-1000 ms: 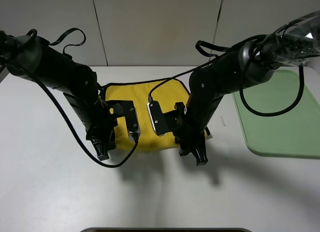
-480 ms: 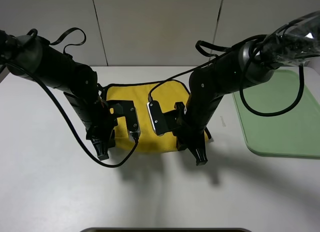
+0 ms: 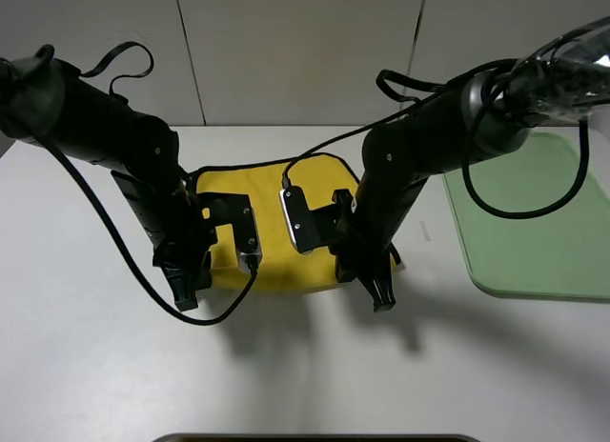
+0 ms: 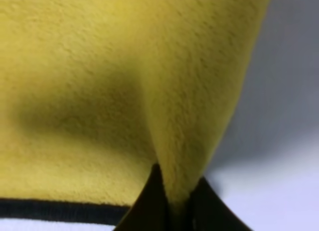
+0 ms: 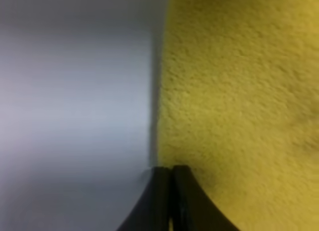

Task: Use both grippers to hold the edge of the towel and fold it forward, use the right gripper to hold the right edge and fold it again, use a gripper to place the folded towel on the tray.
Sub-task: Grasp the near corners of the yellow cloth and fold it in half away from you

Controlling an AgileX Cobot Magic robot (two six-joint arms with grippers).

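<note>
Fold 1 in hand; yellow fleece towel (image 3: 238,180) is clamped tight by left gripper (image 4: 172,191) & right gripper (image 5: 171,172); next, edge to be carried fwd evenly.

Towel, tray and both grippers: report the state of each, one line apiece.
Towel: spread on the table, near corners pinched, not yet folded over.
Left gripper: shut on the towel's near left corner.
Right gripper: shut on the towel's near right corner.
Tray: nothing on the part in view.
</note>
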